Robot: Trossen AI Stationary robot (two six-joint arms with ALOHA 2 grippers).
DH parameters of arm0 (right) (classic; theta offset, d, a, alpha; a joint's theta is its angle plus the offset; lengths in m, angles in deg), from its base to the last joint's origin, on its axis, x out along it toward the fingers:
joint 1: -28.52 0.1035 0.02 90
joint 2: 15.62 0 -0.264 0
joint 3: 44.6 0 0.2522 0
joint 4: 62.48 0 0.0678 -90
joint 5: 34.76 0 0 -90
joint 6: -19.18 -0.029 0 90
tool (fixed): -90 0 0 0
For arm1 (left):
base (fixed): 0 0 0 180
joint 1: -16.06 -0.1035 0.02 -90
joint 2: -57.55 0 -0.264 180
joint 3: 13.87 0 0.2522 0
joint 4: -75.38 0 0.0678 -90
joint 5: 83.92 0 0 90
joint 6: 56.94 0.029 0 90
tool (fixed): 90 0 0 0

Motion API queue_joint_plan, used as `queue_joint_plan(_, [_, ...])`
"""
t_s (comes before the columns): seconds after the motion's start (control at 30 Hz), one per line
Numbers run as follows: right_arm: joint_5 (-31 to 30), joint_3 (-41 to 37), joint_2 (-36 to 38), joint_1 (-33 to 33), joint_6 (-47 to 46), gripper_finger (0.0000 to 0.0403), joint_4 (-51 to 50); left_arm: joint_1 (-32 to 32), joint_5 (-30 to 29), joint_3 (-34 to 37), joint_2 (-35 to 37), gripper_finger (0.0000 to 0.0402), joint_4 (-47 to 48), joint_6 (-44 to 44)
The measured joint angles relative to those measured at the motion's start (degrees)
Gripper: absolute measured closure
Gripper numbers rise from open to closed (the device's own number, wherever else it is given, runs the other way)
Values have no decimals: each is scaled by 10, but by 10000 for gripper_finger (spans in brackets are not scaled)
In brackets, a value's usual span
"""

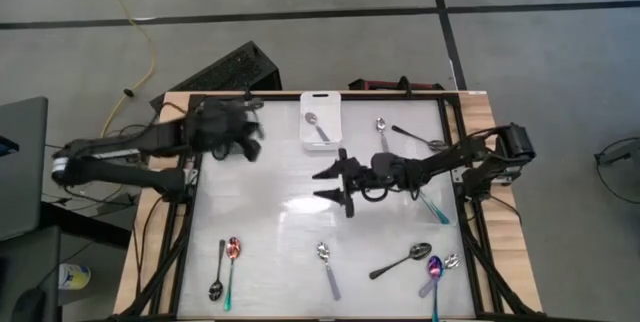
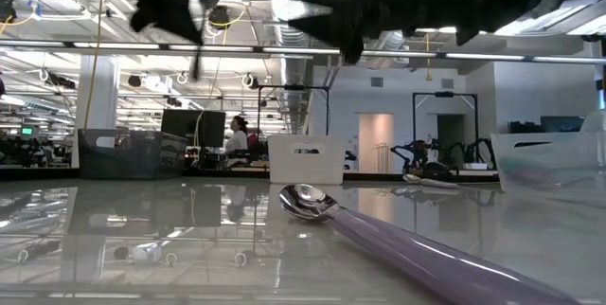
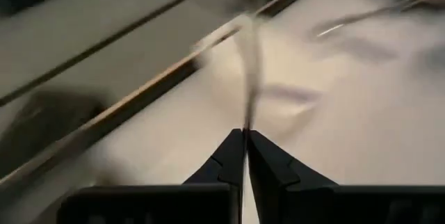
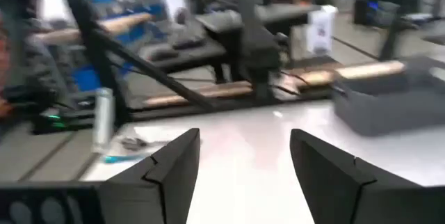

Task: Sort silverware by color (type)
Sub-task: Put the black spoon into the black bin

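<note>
Held spoon [image 3: 249,57]: your left gripper [image 3: 245,135] has its fingers pinched tight on a slim black spoon, up in the air at the far left of the table [image 1: 270,222].
Bin [image 1: 321,122]: white, far middle, one silver spoon [image 1: 317,126] lying in it.
Other spoons: a silver and a black one far right; along the near edge, a black [image 1: 217,270] and rainbow pair at left, a silver one in the middle, a few more at right.
Right gripper [image 1: 333,183]: yours sits mid-table, fingers spread wide, holding nothing.
</note>
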Motion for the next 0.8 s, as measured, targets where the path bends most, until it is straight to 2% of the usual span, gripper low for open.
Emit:
queue_joint_plan(0.1, [-9,0,-7,1,-1,155,5,-81,16,-29,-3,401,114,-23])
queue_joint_plan(0.3, [-3,0,-7,20,-4,154,-14,-244,190,-34,-28,401,188,-37])
queue_joint_plan(0.47, [-4,0,-7,40,-4,154,-16,-366,222,-34,-85,401,243,-4])
queue_joint_plan(0.6, [-4,0,-7,57,-1,154,-25,-430,268,-36,-147,401,257,25])
queue_joint_plan(0.8, [-7,0,-7,63,24,154,-30,-457,262,-100,-261,401,344,81])
